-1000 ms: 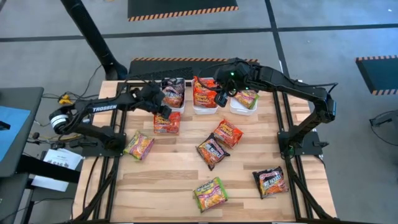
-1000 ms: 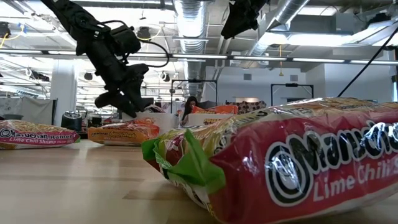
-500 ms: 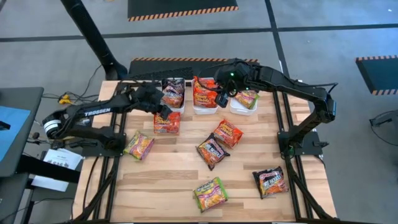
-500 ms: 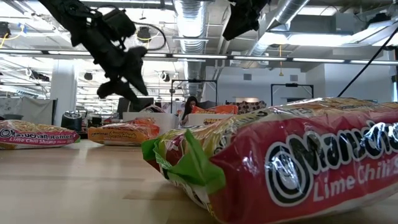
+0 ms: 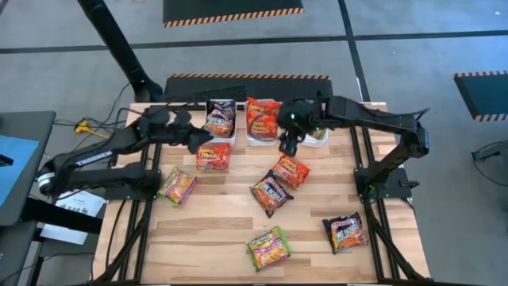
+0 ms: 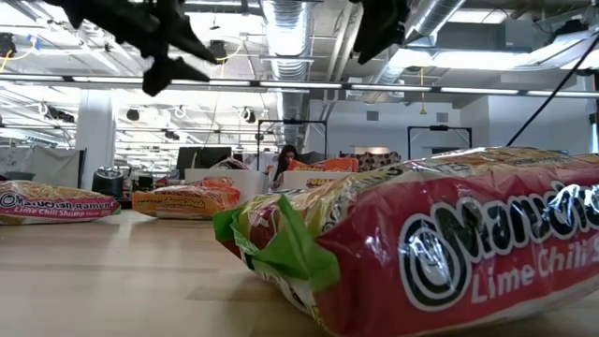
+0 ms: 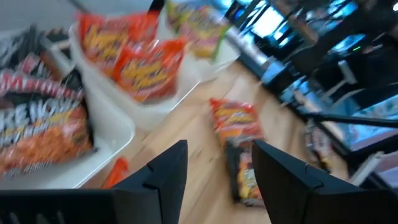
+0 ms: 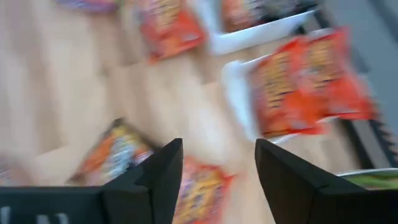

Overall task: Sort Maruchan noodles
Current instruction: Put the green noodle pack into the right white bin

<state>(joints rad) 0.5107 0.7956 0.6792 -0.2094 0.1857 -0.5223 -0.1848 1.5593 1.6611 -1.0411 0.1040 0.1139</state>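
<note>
Maruchan noodle packets lie loose on the wooden table: a red one (image 5: 213, 156), a pink-green one (image 5: 178, 187), an orange one (image 5: 291, 169), two dark ones (image 5: 270, 193) (image 5: 344, 232) and a green one (image 5: 268, 247). Three white bins stand at the far edge and hold dark (image 5: 221, 119), orange (image 5: 262, 117) and green (image 7: 193, 25) packets. My left gripper (image 5: 198, 141) hangs open high above the red packet, its fingers (image 7: 165, 171) bare. My right gripper (image 5: 287, 143) hangs open, just near of the middle bin and above the orange packet (image 8: 199, 193).
The bins' white rims (image 8: 233, 93) stand just far of both grippers. Bare wood (image 5: 214, 222) lies between the loose packets toward the near edge. A big green-and-red packet (image 6: 421, 243) fills the low view's foreground.
My left gripper has risen well clear of the table and tipped closer to level. My right gripper has come off the middle bin toward the near edge and tipped further down. No packet has moved.
</note>
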